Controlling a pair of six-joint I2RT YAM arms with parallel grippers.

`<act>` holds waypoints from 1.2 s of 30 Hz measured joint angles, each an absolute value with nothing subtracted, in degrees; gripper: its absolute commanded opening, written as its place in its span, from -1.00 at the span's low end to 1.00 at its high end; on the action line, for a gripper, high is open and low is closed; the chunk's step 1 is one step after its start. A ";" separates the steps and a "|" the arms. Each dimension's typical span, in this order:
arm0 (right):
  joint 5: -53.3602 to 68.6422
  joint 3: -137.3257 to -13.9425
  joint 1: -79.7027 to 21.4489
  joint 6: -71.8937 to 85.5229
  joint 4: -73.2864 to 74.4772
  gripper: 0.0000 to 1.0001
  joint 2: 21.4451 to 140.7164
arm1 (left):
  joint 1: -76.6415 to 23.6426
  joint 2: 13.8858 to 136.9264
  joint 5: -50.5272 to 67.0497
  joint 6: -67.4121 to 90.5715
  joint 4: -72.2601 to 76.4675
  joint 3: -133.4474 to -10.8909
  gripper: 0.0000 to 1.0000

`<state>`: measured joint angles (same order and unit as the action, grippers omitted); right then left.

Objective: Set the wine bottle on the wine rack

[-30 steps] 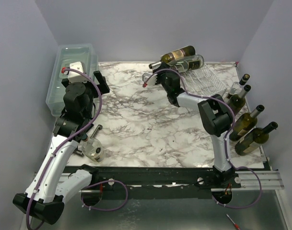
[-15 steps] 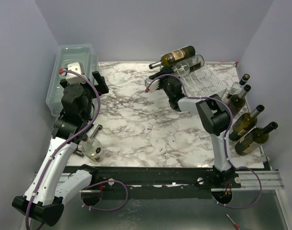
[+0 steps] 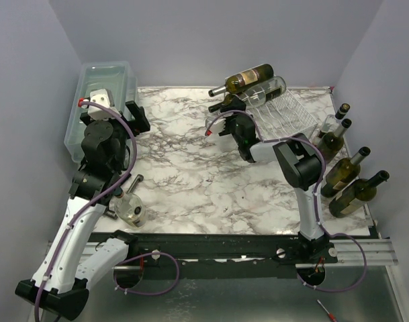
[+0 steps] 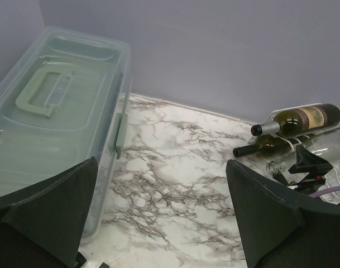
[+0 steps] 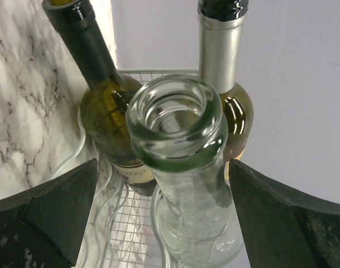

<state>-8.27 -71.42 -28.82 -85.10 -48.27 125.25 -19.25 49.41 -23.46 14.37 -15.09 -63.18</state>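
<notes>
The marble counter (image 3: 191, 174) fills the scene. A see-through lidded bin (image 4: 58, 111) runs along its far left edge. The white wire wine rack (image 3: 291, 117) slopes at the far right corner.

Three bottles lie on the rack with their necks towards the arms. A dark labelled bottle (image 3: 248, 78) is uppermost and a dark green bottle (image 5: 111, 117) lies low on the left. Between them is the clear wine bottle (image 3: 268, 88), resting in a wire channel with its open mouth facing the right wrist camera. By how it lies, the placing looks done.

Four more bottles (image 3: 345, 168) stand along the right edge of the counter. Another clear bottle (image 3: 131, 208) sits by the left arm's forearm.

The right tool (image 5: 163, 164) is spread wide. The clear bottle's mouth sits between its fingers, apart from both. The left tool (image 4: 161, 162) is also spread, pinching nothing, raised over the counter near the bin.

The clear bottle is rigid glass, smooth and slippery. It looks empty, so it is probably lighter than the filled ones, though it would crack if knocked. Being round, it will roll once out of a channel. The neck just under the thick lip is likely the best hold, since the lip stops the fingers sliding off. The body looks too broad to grip.
</notes>
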 measured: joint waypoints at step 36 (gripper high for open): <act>12.14 -48.21 -47.66 8.12 -40.66 1.00 82.06 | -19.27 50.04 -23.40 14.46 -15.05 -63.18 0.97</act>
